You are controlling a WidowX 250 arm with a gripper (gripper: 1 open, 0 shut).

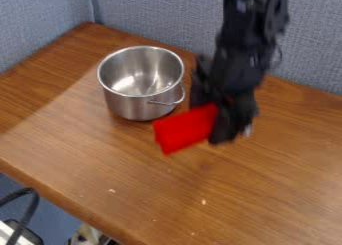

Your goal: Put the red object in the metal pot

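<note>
fingers (205,92) grip red block (186,129); bare wood (107,169) spreads towards the near edge.

One pot (139,87), one red block (186,129).

Your one black arm comes into view from the top edge, at about one o'clock, and reaches down toward the middle of the picture. Its upper links look dark and bulky, and they are blurred, so you can't pick out the joints cleanly. Below them your wrist broadens, with parts spreading toward nine o'clock. Your gripper (214,121) sits at the lower end, just toward two o'clock from the centre of the view, raised above the tabletop and pointing downward, roughly toward seven o'clock. Its fingers are closed around the red object (185,129), which juts out on the eight o'clock side; the fingertips themselves are too smeared to make out.
</note>
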